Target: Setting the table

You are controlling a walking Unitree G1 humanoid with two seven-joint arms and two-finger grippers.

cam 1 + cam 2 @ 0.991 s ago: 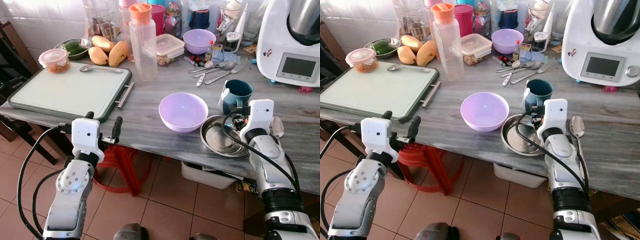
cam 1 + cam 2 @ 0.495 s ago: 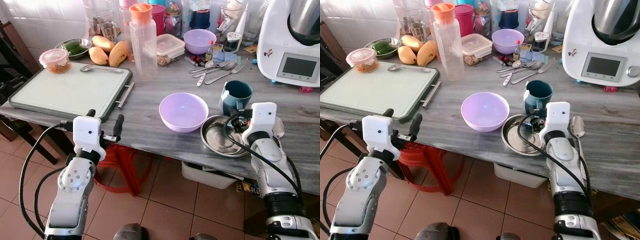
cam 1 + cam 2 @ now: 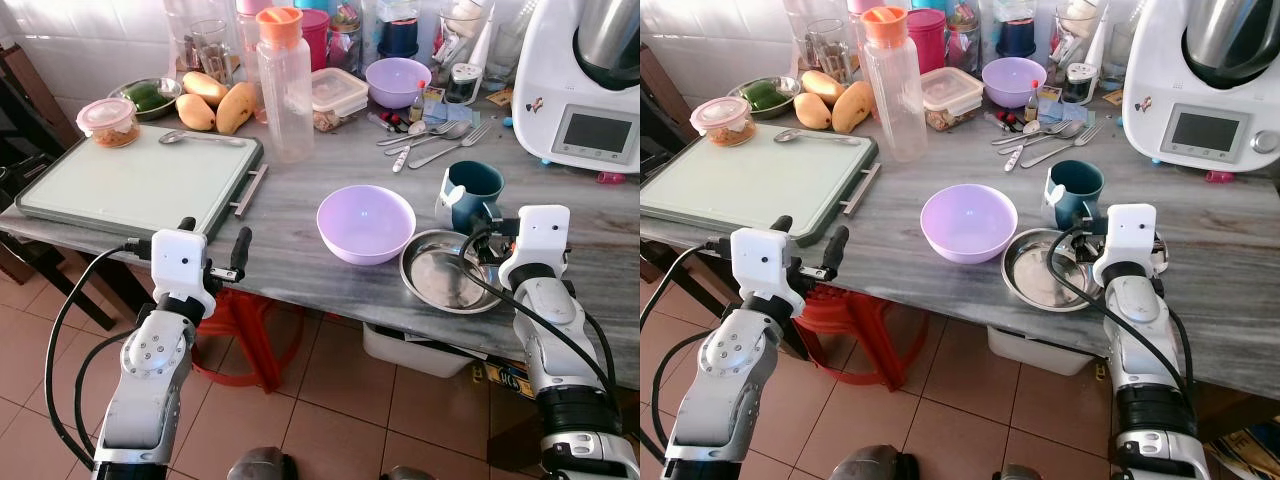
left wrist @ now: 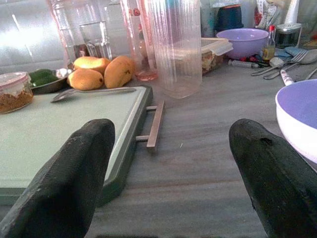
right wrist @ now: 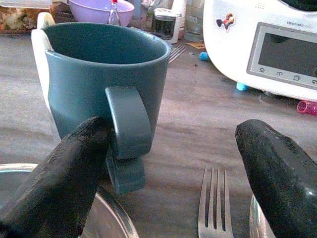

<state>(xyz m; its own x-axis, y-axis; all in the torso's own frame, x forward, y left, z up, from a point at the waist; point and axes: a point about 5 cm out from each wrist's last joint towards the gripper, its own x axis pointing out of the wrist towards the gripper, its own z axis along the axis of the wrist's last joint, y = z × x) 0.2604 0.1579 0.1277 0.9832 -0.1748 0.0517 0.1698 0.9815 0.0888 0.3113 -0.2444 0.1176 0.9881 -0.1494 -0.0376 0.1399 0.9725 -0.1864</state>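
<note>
A lilac bowl (image 3: pixel 366 222) stands at the middle of the grey table, with a steel plate (image 3: pixel 440 275) at its right and a teal mug (image 3: pixel 475 192) behind the plate. My right gripper (image 5: pixel 168 168) is open, low over the table just right of the plate, and it points at the mug's handle (image 5: pixel 126 129). A fork (image 5: pixel 213 203) lies on the table between its fingers. My left gripper (image 3: pixel 212 240) is open at the table's front edge, in front of the green tray (image 3: pixel 140 185), holding nothing.
A clear water bottle (image 3: pixel 284 85), mangoes (image 3: pixel 215 100), a second lilac bowl (image 3: pixel 398 80) and loose cutlery (image 3: pixel 430 140) sit toward the back. A white kitchen machine (image 3: pixel 590 90) fills the back right. A red stool (image 3: pixel 245 320) stands under the table.
My right gripper has shifted slightly rightward, by the mug's handle. My left gripper has edged slightly toward the table.
</note>
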